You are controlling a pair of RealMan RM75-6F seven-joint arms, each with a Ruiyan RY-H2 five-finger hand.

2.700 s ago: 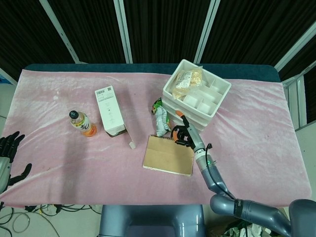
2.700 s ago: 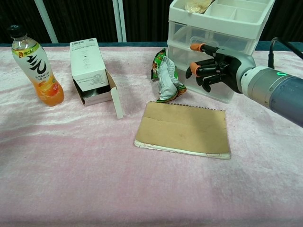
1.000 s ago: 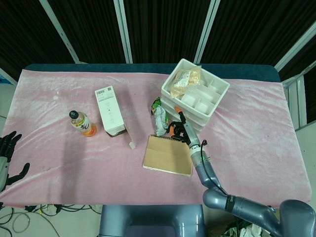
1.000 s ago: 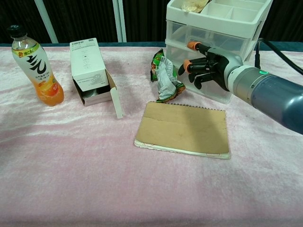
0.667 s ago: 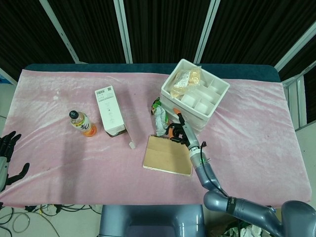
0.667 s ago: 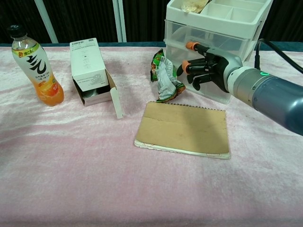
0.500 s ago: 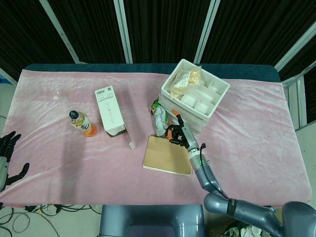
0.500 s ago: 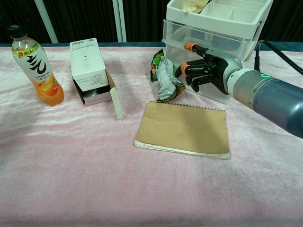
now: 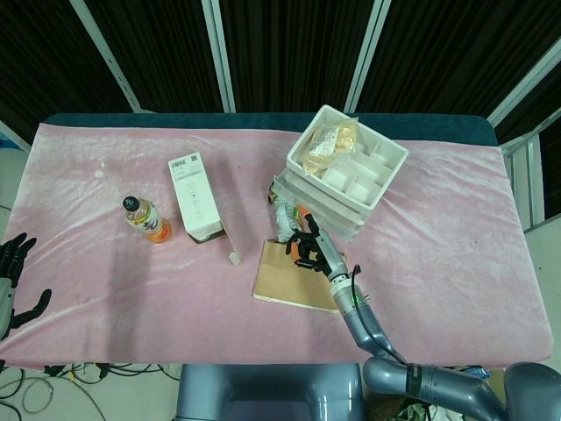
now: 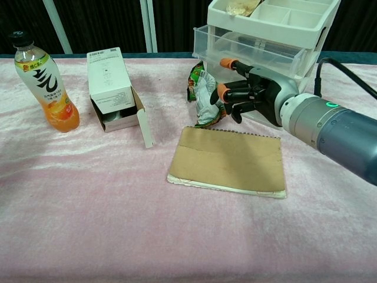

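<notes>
The upper drawer (image 10: pixel 247 47) of the white drawer unit (image 9: pixel 346 180) juts out toward the table's front edge. The right hand (image 10: pixel 250 94) sits just below it at 6 o'clock, fingers curled in; whether they touch the drawer front I cannot tell. At the hand's 9 o'clock lies a green snack packet (image 10: pixel 203 94), at its 6 o'clock a brown notebook (image 10: pixel 230 162). The left hand (image 9: pixel 13 281) hangs spread, empty, over the table's left edge.
</notes>
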